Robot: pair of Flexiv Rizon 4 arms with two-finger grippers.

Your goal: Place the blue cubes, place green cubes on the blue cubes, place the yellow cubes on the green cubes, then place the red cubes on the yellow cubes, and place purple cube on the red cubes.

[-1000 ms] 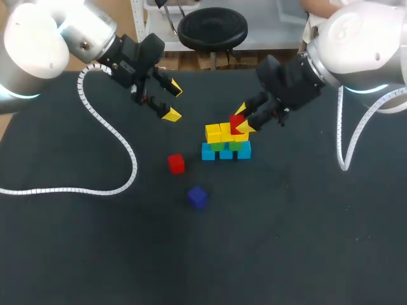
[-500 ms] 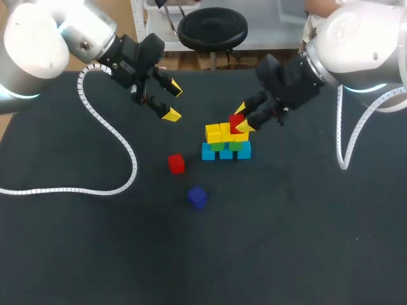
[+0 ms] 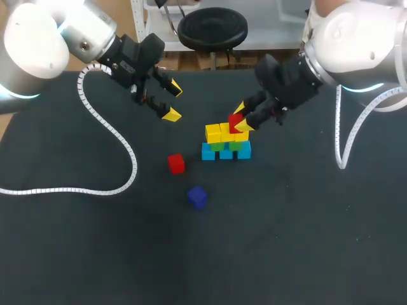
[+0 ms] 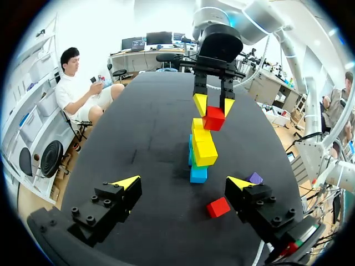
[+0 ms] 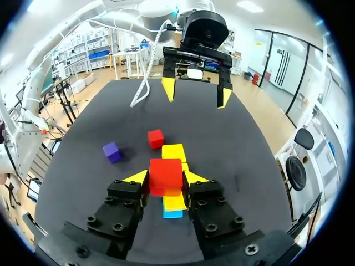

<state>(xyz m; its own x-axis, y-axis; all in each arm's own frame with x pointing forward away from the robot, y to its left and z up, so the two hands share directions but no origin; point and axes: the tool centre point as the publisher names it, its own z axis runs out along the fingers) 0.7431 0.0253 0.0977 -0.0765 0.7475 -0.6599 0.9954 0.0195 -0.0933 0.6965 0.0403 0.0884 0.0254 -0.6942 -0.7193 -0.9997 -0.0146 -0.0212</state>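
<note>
Red cube [image 5: 165, 173] is clamped in the right gripper [image 3: 241, 119] just over the yellow layer of the cube stack [image 3: 226, 141] — contact unclear. Left gripper [image 3: 172, 102] hangs with fingers spread, well apart — second red cube [image 3: 176, 163] and purple cube [image 3: 198, 196] lie loose nearby
</note>
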